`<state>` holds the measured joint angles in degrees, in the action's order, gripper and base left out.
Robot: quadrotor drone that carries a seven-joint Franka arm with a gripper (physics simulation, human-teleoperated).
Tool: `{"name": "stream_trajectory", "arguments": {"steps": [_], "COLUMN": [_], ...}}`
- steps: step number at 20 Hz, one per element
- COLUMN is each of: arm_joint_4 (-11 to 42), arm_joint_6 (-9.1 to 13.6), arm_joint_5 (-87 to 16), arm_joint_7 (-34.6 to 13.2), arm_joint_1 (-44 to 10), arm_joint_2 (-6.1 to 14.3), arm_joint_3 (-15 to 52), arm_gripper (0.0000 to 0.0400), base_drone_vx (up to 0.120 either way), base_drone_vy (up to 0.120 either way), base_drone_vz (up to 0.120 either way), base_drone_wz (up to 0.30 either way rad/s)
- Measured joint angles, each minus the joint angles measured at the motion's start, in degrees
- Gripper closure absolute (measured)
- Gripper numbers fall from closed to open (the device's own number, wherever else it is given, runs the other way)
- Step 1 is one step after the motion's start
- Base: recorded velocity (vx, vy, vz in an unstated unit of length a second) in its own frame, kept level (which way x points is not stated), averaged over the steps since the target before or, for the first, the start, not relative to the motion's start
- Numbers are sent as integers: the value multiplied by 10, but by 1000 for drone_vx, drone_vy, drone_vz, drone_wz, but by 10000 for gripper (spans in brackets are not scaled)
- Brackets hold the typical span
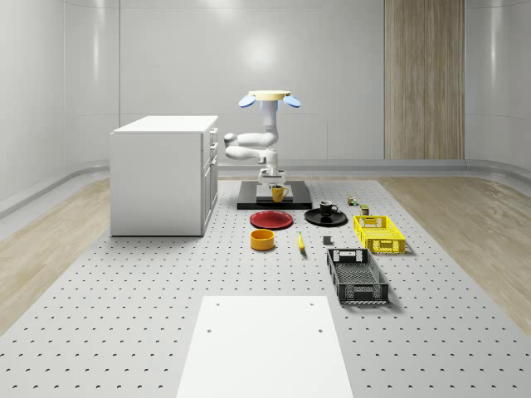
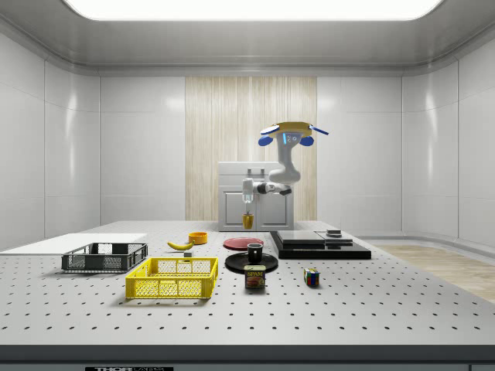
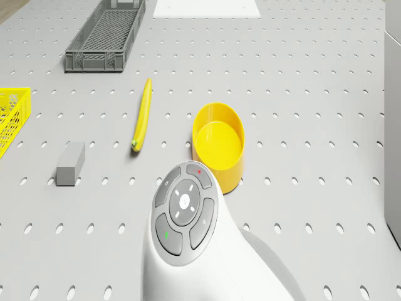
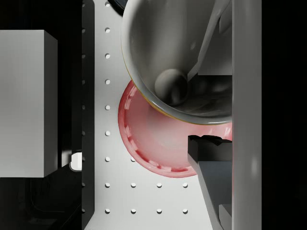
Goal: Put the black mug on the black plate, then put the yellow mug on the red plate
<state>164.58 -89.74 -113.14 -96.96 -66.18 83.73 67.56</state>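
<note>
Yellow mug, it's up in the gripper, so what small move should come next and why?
Probably carry it a little further toward the red plate and centre it before lowering. The gripper holds the yellow mug in the air, the drone hovers by the black slab, and the black mug already sits on the black plate.

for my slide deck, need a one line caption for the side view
Hovering drone carries the yellow mug above the red plate.
</note>
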Motion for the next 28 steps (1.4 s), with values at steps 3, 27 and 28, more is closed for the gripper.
{"name": "stream_trajectory", "arguments": {"steps": [3, 27, 28], "arm_joint_4": [0, -81, -84], "arm_joint_6": [-6, -84, -86], "arm_joint_5": [3, -134, -139], "arm_joint_7": [23, 75, 76], "arm_joint_1": [22, 30, 29], "arm_joint_2": [6, 3, 1], "arm_joint_3": [1, -146, -151], "arm_gripper": [290, 290, 290], "base_drone_vx": [0, 0, 0], "base_drone_vy": [0, 0, 0], "base_drone_vz": [0, 0, 0], "base_drone_wz": [0, 0, 0]}}
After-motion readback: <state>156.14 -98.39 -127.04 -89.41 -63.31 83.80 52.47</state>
